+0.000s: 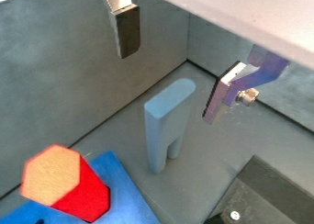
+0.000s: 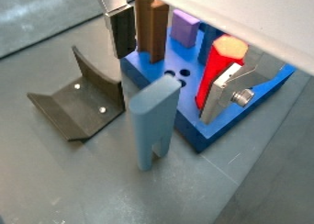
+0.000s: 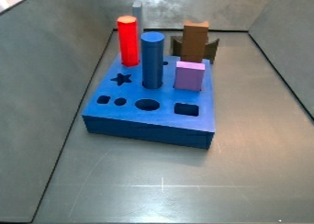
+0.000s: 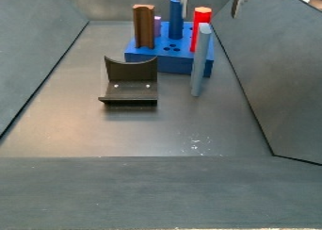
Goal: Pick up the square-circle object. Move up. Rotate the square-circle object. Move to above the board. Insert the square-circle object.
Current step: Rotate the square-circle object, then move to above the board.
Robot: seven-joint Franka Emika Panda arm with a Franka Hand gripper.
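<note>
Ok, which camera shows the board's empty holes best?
The side view looking down on the board: every hole shows. Wrist views catch corners; the gripper hangs open beside it. Distant in a side view.

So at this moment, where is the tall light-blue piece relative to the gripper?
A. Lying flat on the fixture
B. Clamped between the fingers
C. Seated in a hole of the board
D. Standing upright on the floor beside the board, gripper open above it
D: in a wrist view the light-blue piece stands on the floor next to the board, and the gripper is open above, fingers clear of it.
</note>
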